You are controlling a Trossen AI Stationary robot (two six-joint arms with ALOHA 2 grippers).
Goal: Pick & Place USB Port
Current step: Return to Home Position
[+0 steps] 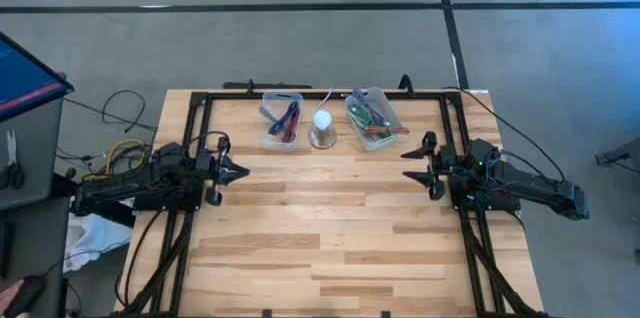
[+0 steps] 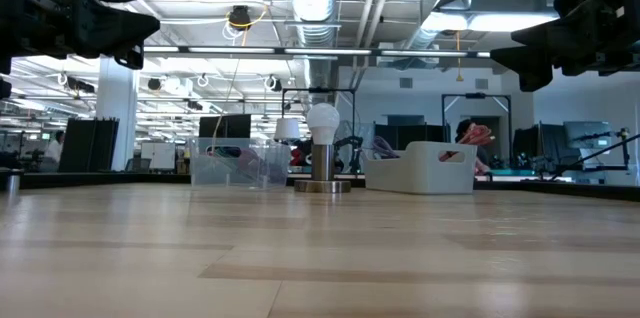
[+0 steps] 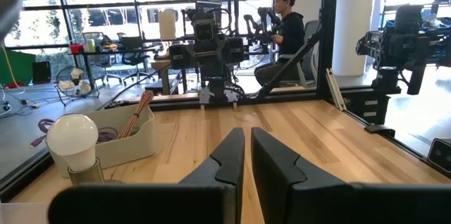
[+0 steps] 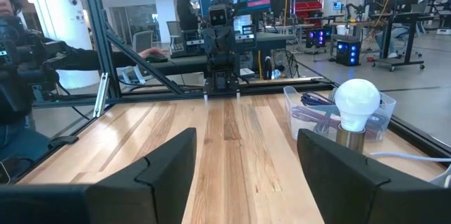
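Note:
At the table's far middle stand two bins. The clear bin (image 1: 283, 121) and the pale bin (image 1: 372, 118) each hold coloured cables. I cannot tell a USB port apart among them. My left gripper (image 1: 240, 171) hovers level above the table's left side, shut on nothing, its fingers (image 3: 232, 155) pointing across at the other arm. My right gripper (image 1: 408, 166) hovers level above the right side, open, with nothing between its fingers (image 4: 246, 160). Both stand well short of the bins.
A small lamp with a white bulb (image 1: 322, 126) stands between the bins. A black frame rail (image 1: 190, 138) runs along the table's left, right and far sides. Wooden tabletop (image 1: 320, 228) stretches between the arms. A person (image 3: 285, 20) sits beyond the table.

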